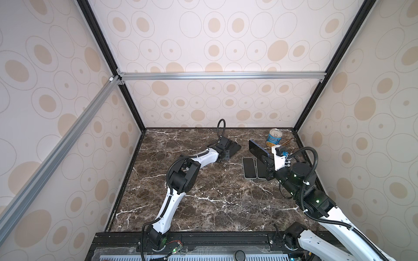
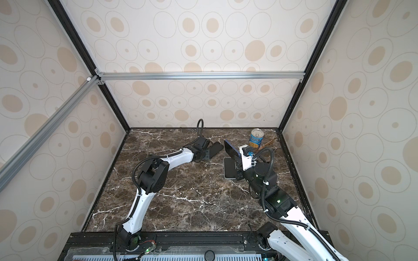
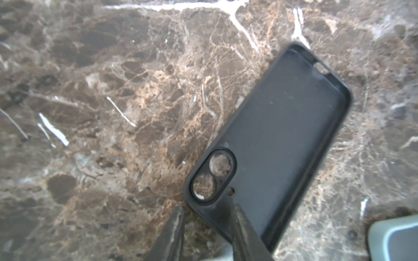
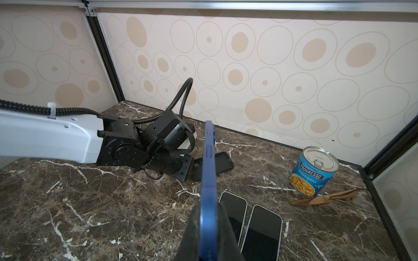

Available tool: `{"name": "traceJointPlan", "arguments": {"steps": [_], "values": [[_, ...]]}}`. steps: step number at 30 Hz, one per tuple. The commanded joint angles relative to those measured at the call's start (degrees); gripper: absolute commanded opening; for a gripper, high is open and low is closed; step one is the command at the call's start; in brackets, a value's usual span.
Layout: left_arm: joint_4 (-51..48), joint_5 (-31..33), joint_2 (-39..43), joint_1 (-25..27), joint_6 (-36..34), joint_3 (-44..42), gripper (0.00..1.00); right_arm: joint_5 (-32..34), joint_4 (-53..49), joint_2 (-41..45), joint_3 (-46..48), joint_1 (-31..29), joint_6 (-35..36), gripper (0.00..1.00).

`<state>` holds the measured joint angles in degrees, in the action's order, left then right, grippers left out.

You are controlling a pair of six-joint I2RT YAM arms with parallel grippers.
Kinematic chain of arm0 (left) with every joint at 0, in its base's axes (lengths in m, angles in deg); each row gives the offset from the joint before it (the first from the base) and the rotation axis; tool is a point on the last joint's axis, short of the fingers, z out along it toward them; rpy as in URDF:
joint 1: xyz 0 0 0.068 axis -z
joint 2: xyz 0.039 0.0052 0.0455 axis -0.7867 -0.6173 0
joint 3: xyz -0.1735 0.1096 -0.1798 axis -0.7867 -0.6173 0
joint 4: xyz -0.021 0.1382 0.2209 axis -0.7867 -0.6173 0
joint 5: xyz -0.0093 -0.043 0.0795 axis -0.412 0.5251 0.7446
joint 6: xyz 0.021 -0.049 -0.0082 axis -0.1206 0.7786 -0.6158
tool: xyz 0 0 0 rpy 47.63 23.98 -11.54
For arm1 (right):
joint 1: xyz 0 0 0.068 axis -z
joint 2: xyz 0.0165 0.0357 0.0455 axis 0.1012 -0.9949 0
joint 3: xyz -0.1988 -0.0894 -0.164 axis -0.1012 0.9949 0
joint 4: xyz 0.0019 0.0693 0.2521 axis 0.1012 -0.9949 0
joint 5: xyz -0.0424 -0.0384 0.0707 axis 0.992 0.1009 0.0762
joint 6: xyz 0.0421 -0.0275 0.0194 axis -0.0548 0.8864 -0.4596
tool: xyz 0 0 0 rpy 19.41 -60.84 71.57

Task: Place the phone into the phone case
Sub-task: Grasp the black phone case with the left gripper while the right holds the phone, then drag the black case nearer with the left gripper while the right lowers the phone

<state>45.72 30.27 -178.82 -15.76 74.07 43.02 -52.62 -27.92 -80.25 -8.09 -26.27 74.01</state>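
Right gripper (image 4: 208, 204) is clamped on the blue phone (image 4: 209, 158), one finger on each flat face at its lower end. The phone is held up off the marble table (image 1: 203, 192), edge-on to the right wrist camera, side buttons visible. In both top views it sits tilted with its dark screen showing (image 1: 257, 149), right of centre toward the back of the table. It is apart from the case and not in it.

The phone case (image 3: 282, 135) is black and empty. It lies on the table inside-up at back centre, and marble shows through the two lens holes. The left gripper (image 3: 208, 206) is down at the case's camera-hole end. Its fingers are parted and straddle that corner, one finger (image 3: 246, 235) over the inside of the case and the other just outside the rim. They only bracket the rim and do not pinch it yet.

Two spare phones (image 4: 234, 210) lie face-up side by side on the table just below the held phone; the right gripper partly covers one in a top view. A soup can (image 4: 314, 171) stands upright at back right. Wooden cutlery (image 4: 325, 198) lies just beside the can.
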Motion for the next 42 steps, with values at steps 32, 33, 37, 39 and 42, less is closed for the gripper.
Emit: {"name": "traceJointPlan", "arguments": {"steps": [32, 33, 37, 39, 42], "values": [[3.61, -0.13, 21.51, -5.69, -9.53, -36.70, 0.13, -4.65, -2.08, -4.93, -5.81, 0.51, -5.31, 0.00], [4.21, -0.77, 22.30, -5.62, -9.78, -38.24, 0.12, -5.23, -1.96, -5.58, -5.97, 0.56, -5.92, 0.00], [5.94, -2.67, 26.38, -5.62, -10.26, -44.67, 0.11, -8.00, -0.81, -8.25, -6.98, 0.47, -8.50, 0.00], [6.42, -2.73, 28.50, -5.62, -10.32, -47.87, 0.11, -9.09, -0.46, -9.30, -7.62, 0.46, -9.31, 0.00], [7.36, -3.31, 32.03, -5.62, -10.63, -52.34, 0.10, -10.01, 0.11, -10.56, -8.12, 0.51, -10.34, 0.00]]}}
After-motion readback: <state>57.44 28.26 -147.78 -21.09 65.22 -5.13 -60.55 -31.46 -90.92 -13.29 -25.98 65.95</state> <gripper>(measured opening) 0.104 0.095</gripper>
